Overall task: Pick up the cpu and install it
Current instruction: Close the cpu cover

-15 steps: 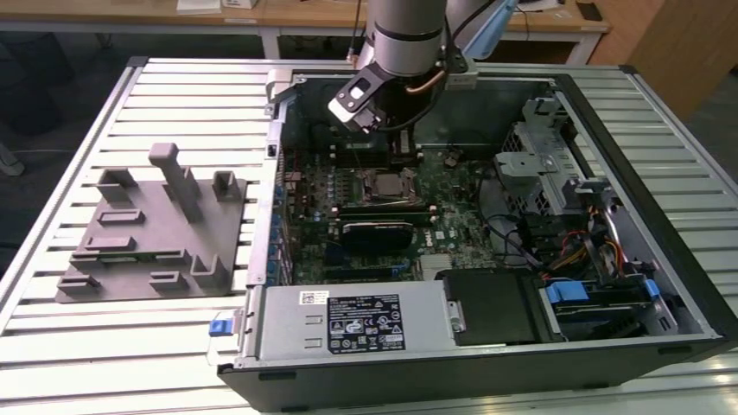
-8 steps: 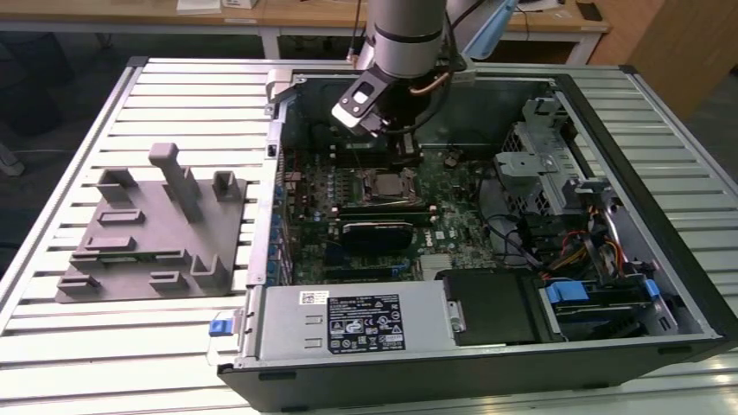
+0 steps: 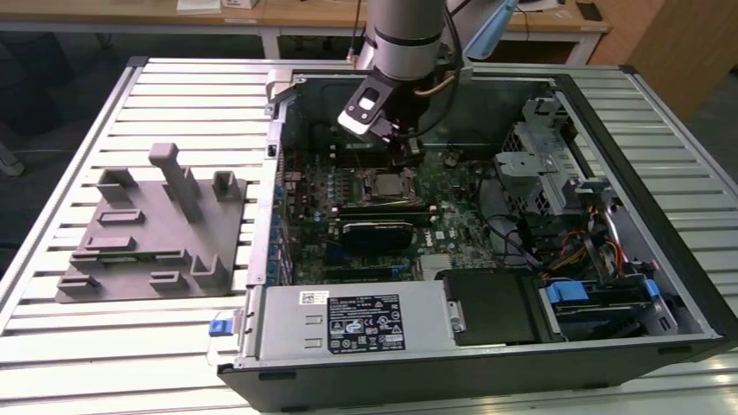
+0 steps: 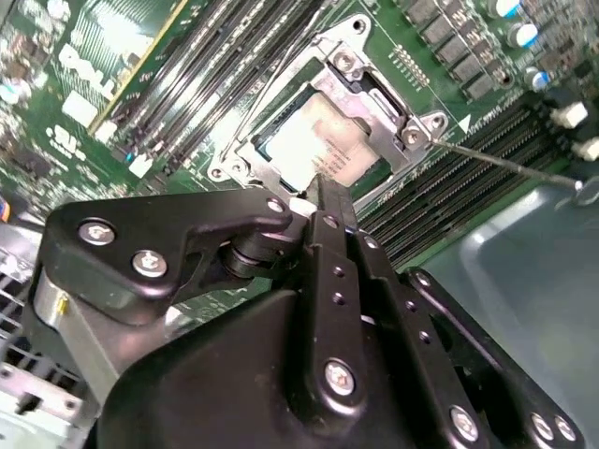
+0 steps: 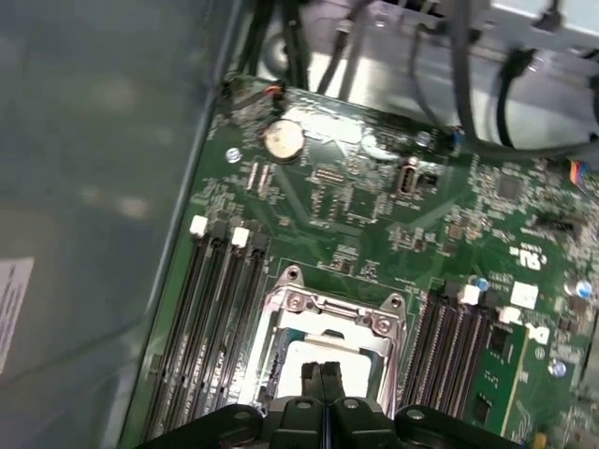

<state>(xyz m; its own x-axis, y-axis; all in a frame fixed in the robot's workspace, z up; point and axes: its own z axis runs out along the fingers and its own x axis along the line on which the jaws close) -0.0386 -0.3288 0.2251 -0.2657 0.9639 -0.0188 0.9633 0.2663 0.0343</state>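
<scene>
Cpu [image 3: 388,182]: sits flat in square socket frame [image 3: 371,177] on green board [image 3: 461,216], inside open computer case [image 3: 645,285].

Exterior view: well apart from grey fixture [image 3: 150,233] out on slatted table [image 3: 69,346]. Arm [image 3: 403,35]: drops near-vertical into case. Claw [image 3: 403,157]: hangs low over board, just beside socket on side toward case's far wall, tips pointing down.

Second wrist view: pale square top dead ahead of claw tips, just past them. Tips a little above chip's near edge, not touching. Fingers [image 4: 328,243]: pressed together, narrow, nothing visible between. Square chip, so no long axis; edges parallel with frame. Thin metal lever [image 4: 505,161]: runs off sideways from frame; latched or not, hard to say.

First wrist view: fingers as two dark bars with only a hairline slit, centred over chip's near edge. Memory slots [image 5: 220,318] flanking socket on both sides.

Judgement: chip looks seated in socket, claw closed on nothing, poised in air above chip rather than gripping it.
</scene>
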